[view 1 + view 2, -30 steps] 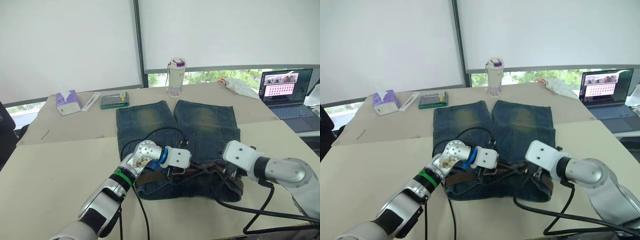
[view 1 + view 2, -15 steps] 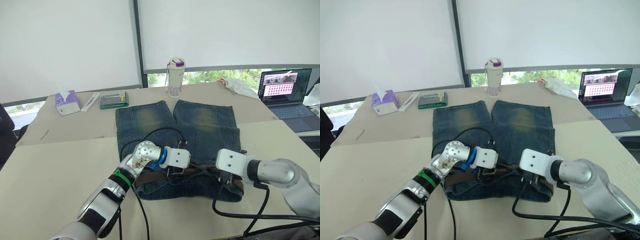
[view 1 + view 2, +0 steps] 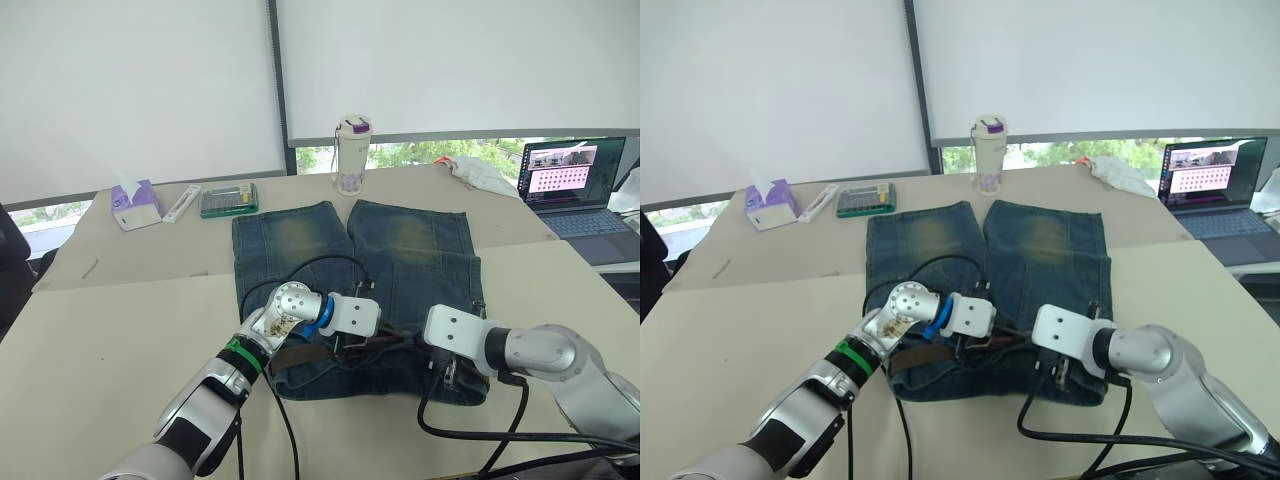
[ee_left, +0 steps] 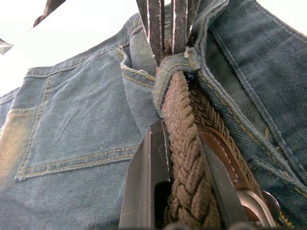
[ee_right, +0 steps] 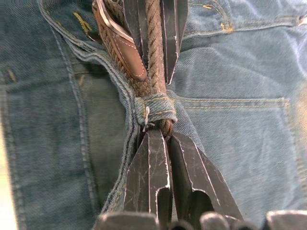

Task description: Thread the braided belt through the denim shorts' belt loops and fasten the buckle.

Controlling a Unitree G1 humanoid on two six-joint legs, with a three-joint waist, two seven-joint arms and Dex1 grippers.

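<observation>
Shorts (image 3: 350, 270) flat on table (image 3: 120, 320), belt (image 4: 184, 158) along the waistband through a loop (image 5: 154, 111). Left claw (image 4: 180, 191) clamps the belt; right claw (image 5: 163, 139) nearly closed at the loop, pinching the belt.

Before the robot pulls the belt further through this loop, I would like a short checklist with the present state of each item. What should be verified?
1. Left gripper holds the braided belt: ok, its fingers are shut on the strap.
2. Belt enters the belt loop: ok, the strap passes under the denim strip.
3. Right gripper has the belt on the loop's far side: ok, the fingers look closed on the strap right at the loop.
4. Denim shorts lie flat on the table: ok at the legs; the waistband is bunched near the loop.
5. Buckle free of the loop: ok, it sits beside the left gripper.
6. Remaining loops threaded: cannot tell.
</observation>
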